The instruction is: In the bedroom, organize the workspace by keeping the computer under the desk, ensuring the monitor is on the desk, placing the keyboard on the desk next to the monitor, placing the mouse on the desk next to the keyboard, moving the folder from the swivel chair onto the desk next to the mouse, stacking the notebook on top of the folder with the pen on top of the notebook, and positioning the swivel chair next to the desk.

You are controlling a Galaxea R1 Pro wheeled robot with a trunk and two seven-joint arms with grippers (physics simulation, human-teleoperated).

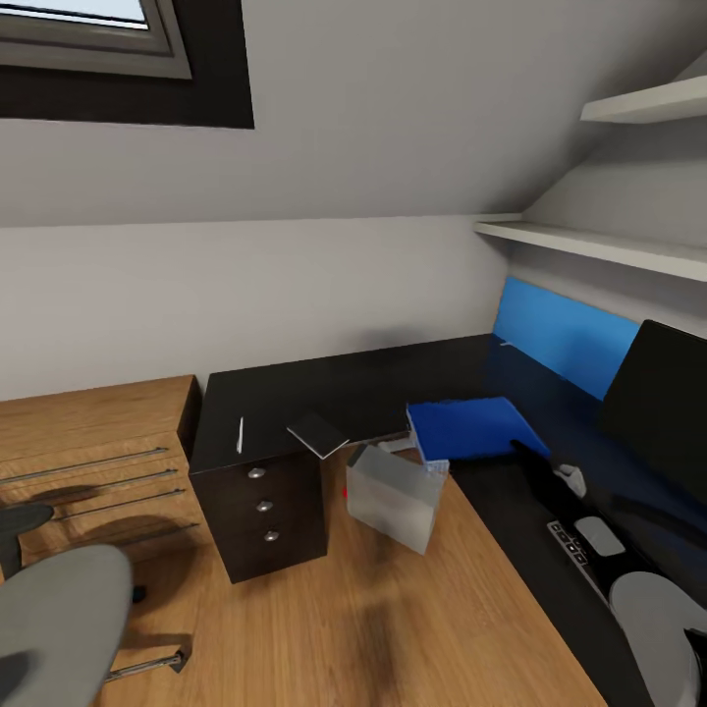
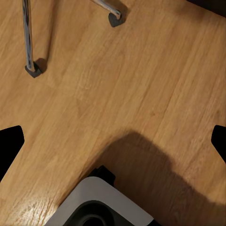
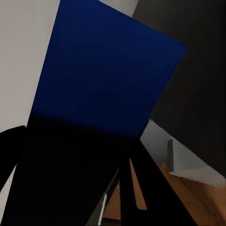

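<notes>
My right arm reached out over the long black-topped desk, its jaws closed on the flat bright blue folder, held just above the desk's inner corner. My left jaws were wide open.

Blue folder flat over black desk edge

A light-wood dresser with long metal handles is seen against the grey wall. A window is set in the sloped ceiling. Two white shelves are mounted above a blue wall panel. The wooden floor is shadowed.
</notes>
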